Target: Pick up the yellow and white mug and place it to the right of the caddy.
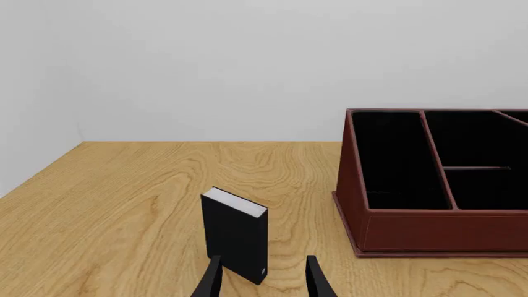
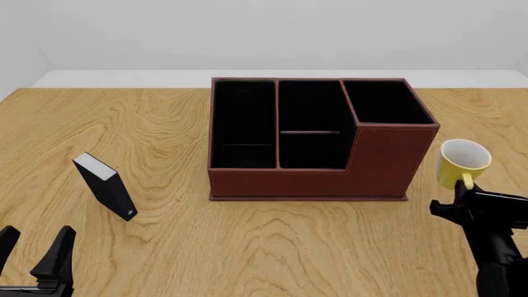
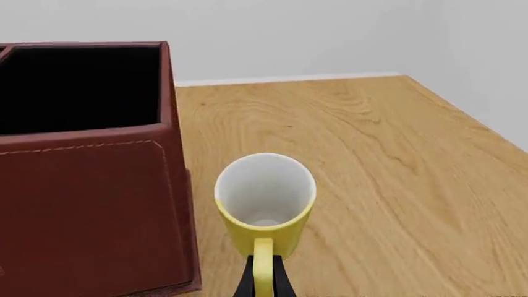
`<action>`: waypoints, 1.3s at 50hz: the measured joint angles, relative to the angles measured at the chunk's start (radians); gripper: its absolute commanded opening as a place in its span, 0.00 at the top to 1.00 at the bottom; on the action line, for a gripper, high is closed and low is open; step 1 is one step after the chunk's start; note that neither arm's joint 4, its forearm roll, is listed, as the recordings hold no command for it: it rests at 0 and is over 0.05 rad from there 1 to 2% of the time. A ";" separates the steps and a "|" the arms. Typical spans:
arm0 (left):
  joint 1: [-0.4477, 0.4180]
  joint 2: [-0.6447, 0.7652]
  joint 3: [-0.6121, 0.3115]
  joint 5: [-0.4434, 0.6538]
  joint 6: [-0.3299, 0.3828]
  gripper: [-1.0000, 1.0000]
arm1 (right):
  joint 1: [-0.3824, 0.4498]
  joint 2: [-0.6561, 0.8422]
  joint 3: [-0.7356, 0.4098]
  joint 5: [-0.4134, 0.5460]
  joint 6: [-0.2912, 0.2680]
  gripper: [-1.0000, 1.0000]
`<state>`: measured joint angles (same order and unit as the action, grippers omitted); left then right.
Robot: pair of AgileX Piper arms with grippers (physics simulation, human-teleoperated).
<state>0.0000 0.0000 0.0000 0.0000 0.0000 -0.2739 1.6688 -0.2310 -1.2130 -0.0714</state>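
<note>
Right gripper (image 3: 262,281) clamped on the handle of the yellow and white mug (image 3: 265,201), mug just ahead of its fingers beside the caddy (image 2: 318,139) taller end, left gripper (image 2: 33,250) spread wide, black box (image 2: 106,185) just ahead.

Yellow mug (image 2: 464,162) right of caddy (image 2: 318,139)

The table (image 2: 247,247) is grained matt wood, the caddy (image 2: 387,161) stitched leather-look, the mug (image 2: 462,162) smooth ceramic-looking.
</note>
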 measured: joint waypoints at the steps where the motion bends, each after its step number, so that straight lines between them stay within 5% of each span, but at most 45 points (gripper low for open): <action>1: 0.000 0.000 0.000 0.000 0.000 0.00 | -0.001 0.003 -0.002 0.000 0.000 1.00; 65: 0.000 0.000 0.000 0.000 0.000 0.00 | -0.017 0.159 -0.073 -0.006 0.004 1.00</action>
<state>0.0000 0.0000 0.0000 0.0000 0.0000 -0.2913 1.8278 -0.3039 -1.2186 -0.0673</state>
